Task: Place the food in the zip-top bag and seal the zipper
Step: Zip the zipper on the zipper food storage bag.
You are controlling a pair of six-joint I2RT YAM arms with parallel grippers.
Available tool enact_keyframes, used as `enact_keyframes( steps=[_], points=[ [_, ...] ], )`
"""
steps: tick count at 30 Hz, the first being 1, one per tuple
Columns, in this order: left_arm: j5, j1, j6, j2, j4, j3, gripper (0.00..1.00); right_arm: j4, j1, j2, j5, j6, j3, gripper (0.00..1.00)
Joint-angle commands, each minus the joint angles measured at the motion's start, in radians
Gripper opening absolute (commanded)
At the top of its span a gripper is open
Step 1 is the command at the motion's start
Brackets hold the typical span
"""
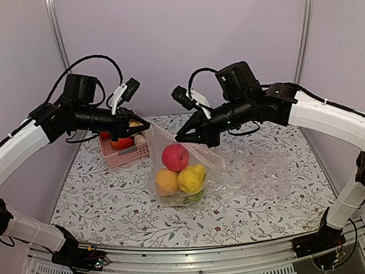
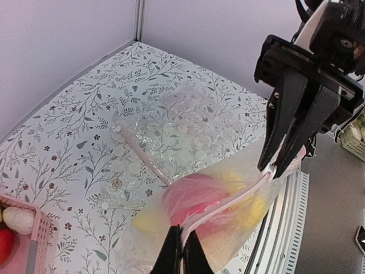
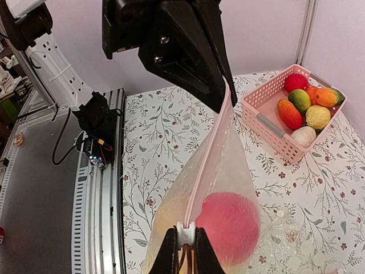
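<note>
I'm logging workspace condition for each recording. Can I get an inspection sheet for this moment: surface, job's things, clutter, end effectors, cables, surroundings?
Surface: floral table, flat.
Job's things: zip bag held upright by its zipper; inside, a red fruit and yellow pieces. More food sits in the pink basket.
Clutter: crinkled bag lying flat to the right.
End effectors: left end effector and right end effector each shut on the zipper, left at one end, right partway along at the slider.
Cables: black cables loop over both wrists, apart from the zip bag.
Surroundings: pale walls, metal posts; a basket of items beyond the table.
</note>
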Motion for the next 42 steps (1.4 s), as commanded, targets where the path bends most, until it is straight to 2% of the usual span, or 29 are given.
enact_keyframes(
  steps=[1,42],
  points=[
    [-0.166,0.093,-0.033,-0.045,0.093,0.002,0.0,-0.16,0.008,-0.056,-0.047,0.011,-0.038,0.0],
    [-0.263,0.22,-0.132,-0.057,0.146,-0.028,0.0,-0.149,0.008,-0.105,0.003,0.036,-0.099,0.0]
  ],
)
